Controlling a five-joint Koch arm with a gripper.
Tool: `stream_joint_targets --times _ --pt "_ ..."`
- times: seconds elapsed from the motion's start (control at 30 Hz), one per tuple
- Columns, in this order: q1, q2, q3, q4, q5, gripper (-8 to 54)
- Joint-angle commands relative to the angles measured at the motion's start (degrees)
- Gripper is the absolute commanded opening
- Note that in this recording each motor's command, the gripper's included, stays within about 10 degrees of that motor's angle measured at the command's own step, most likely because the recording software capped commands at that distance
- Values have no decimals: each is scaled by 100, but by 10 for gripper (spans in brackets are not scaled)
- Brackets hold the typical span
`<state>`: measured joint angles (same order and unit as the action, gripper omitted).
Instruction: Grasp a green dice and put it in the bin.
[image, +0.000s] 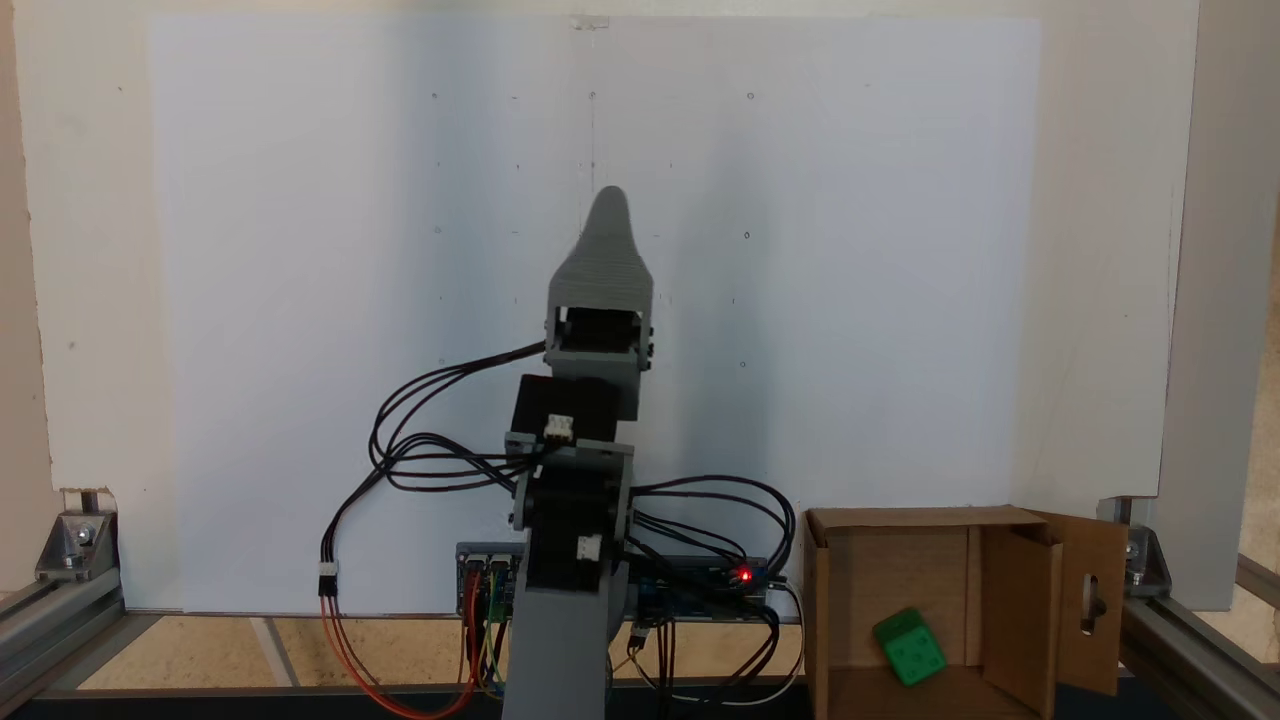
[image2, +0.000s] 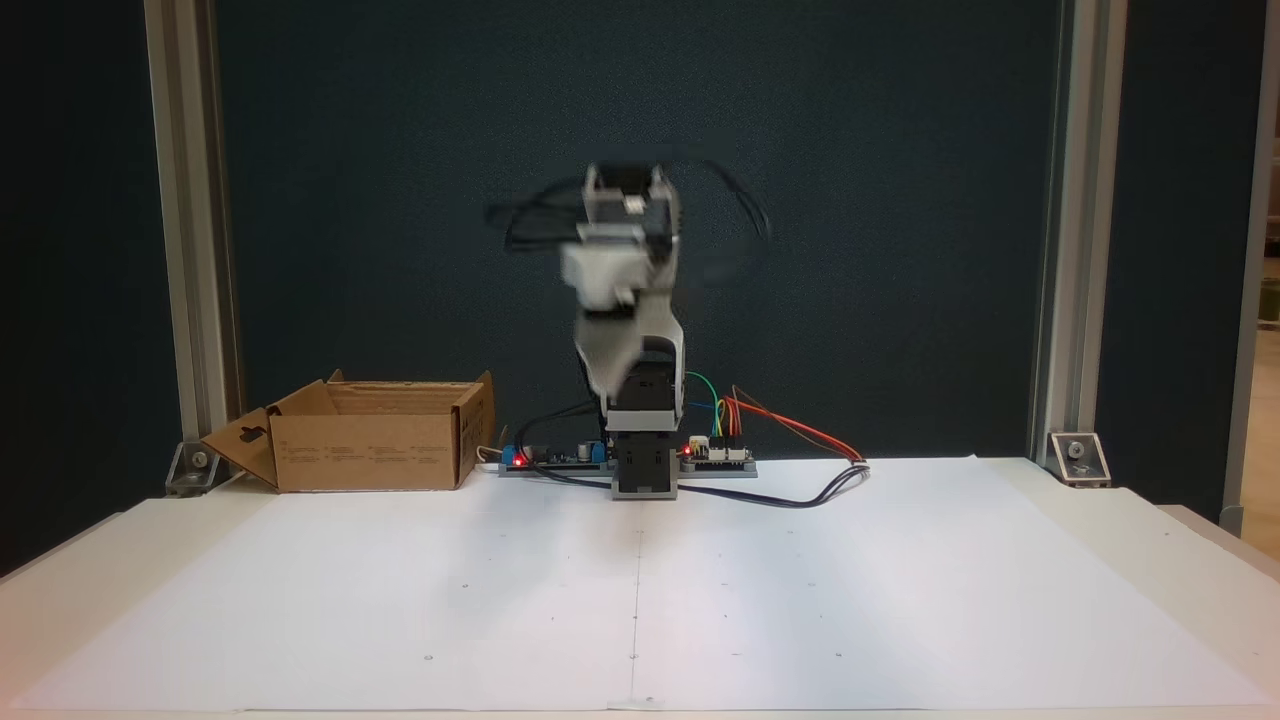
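Green dice (image: 909, 648) sits in the bin (image: 1020, 610), so the job looks done; the gripper (image: 607, 215) is part open.

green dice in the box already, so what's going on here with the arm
The green dice lies inside the cardboard bin, tilted against its floor, so the drop looks done. The arm is raised over its base, away from the bin, and its end effector holds nothing that can be seen. The jaws are part open; the front fixed view is blurred.
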<state>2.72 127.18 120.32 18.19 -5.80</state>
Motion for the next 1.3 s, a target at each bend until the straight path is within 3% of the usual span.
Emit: stream_joint_targets --times 0.0,0.33,1.27 --pt "-132 308 220 -921 229 441" --pt "-88 844 2725 -3505 237 440" --pt "-88 861 5810 -10088 211 437"
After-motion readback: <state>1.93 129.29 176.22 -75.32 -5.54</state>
